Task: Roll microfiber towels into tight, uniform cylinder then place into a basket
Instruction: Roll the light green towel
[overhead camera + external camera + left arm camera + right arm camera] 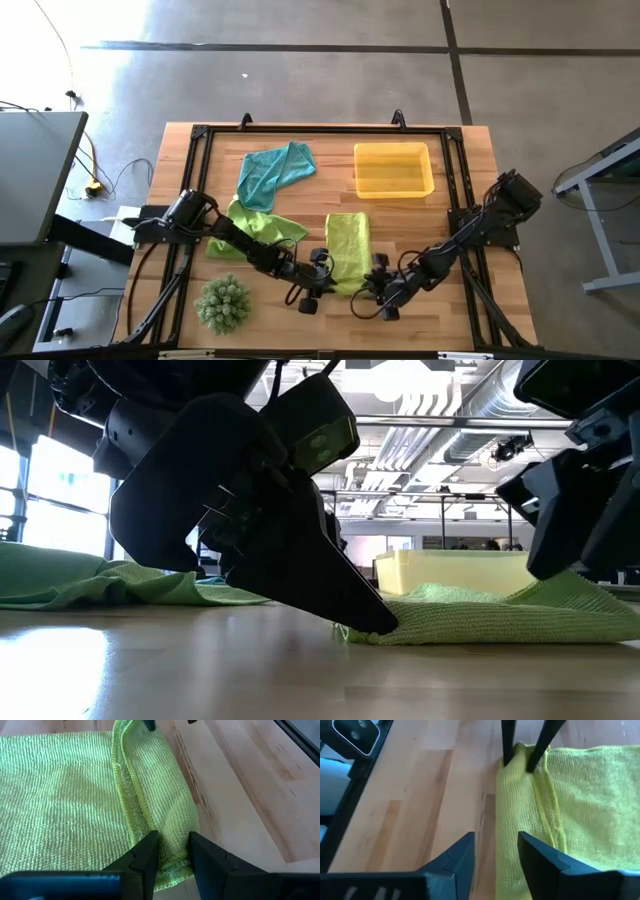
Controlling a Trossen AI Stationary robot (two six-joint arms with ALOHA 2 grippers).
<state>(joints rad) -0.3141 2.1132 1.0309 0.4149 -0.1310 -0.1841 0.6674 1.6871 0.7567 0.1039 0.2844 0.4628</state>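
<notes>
A lime-green towel [348,248] lies flat on the table's near middle, its near edge folded up into a low ridge [150,785]. My left gripper [322,277] is shut on the left end of that ridge. My right gripper [382,290] is open at the towel's near right corner, its fingers [540,860] standing on either side of the towel's edge [502,820]; I cannot tell whether they touch it. A second lime-green towel [250,228] lies crumpled under my left arm. A teal towel [275,172] lies at the far left, beside the yellow basket [393,168]. My left gripper pinches the left end of the folded ridge [173,832] between its two fingers, several layers of cloth. The fingers [365,615] slant down from the table's left and lie along the ridge. The towel rests flat on the table, only the fold raised.
A spiky green ball plant [222,303] stands at the near left corner. A black frame [325,130] runs around the table top. Bare wood shows between the basket and the flat towel and along the near edge.
</notes>
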